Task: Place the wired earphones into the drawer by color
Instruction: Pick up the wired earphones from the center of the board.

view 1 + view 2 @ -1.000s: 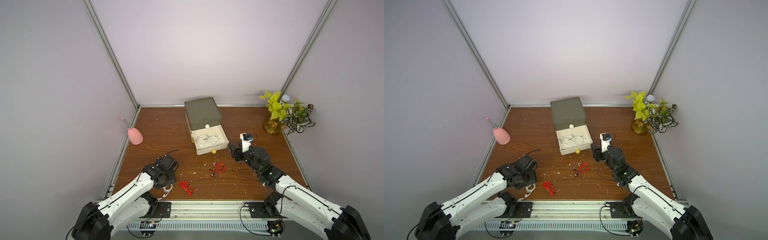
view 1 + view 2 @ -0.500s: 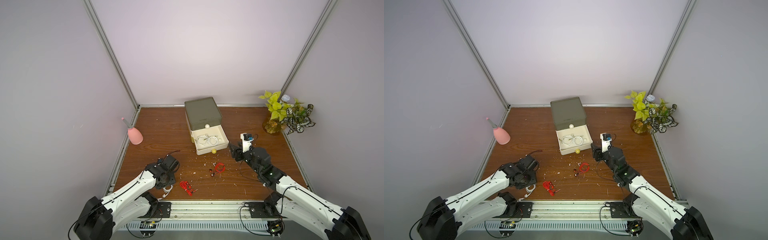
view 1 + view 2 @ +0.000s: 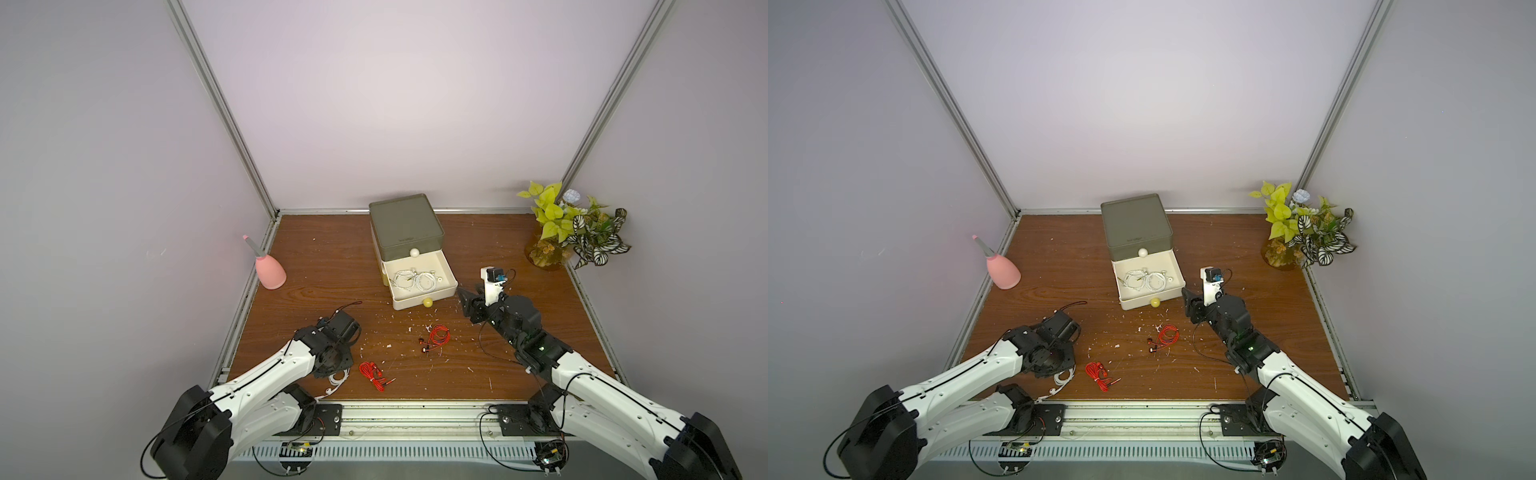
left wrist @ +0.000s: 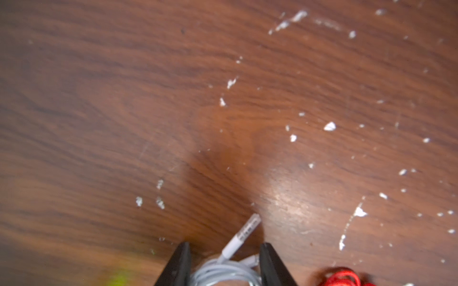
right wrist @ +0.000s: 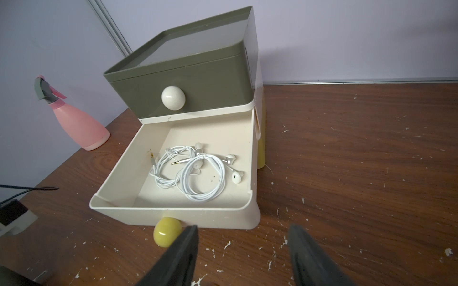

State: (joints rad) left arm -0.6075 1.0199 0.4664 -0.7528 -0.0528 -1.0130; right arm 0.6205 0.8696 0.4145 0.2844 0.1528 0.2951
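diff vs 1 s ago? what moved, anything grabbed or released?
The left gripper pulled back a little toward the table's near edge and came down over the white earphone bundle; its fingers now straddle the coil, closing, grasp not yet confirmed. Unchanged: right gripper open in front of the open cream drawer, white earphones inside, both red bundles.

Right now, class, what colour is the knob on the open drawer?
Yellow; the knob shows best in the right wrist view.
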